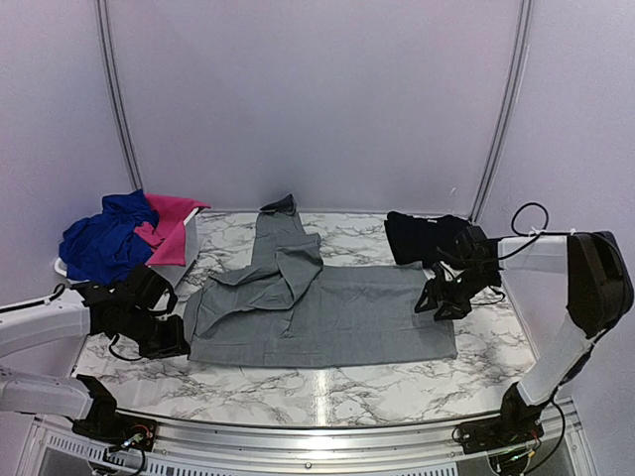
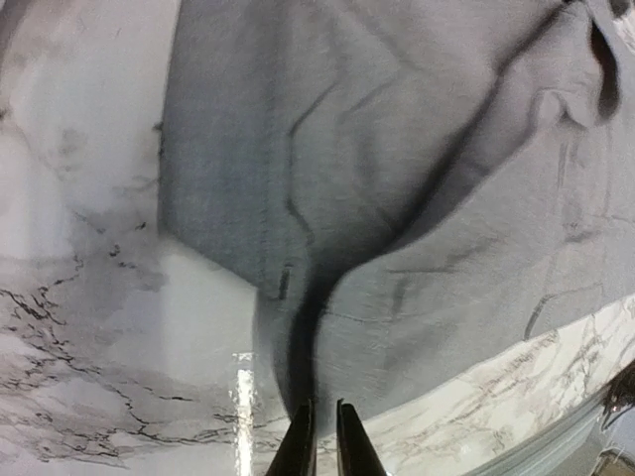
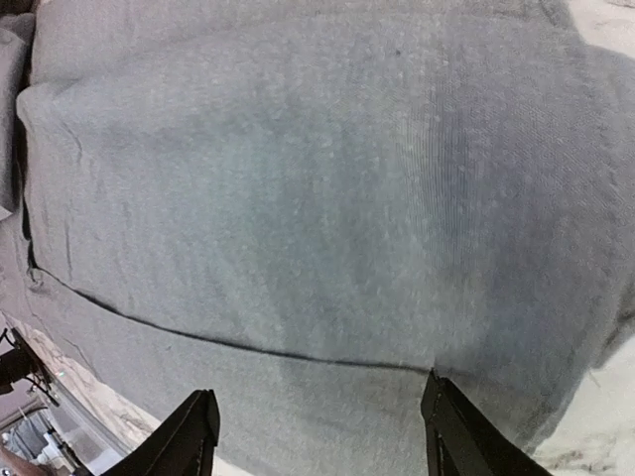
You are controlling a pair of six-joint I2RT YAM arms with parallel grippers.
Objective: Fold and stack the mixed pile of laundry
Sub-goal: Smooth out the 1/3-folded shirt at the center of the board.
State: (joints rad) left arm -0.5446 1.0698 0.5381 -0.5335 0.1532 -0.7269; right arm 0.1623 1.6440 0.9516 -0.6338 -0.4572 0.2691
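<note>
Left fingers cropped by lower frame edge, tips only. Grey shirt runs out of frame beyond them. Right fingers likewise cropped.

Robot lab data-collection booth, not a home: marble-print table boxed in by plain pale backdrop panels behind it and at both sides, with bare metal poles rising from its far corners. Aluminium rail along the table's near edge, left arm and right arm mounted there, loose cables over the table's right end. Only homely stuff is props: grey shirt flat mid-table, mixed laundry pile at its far left corner.
</note>
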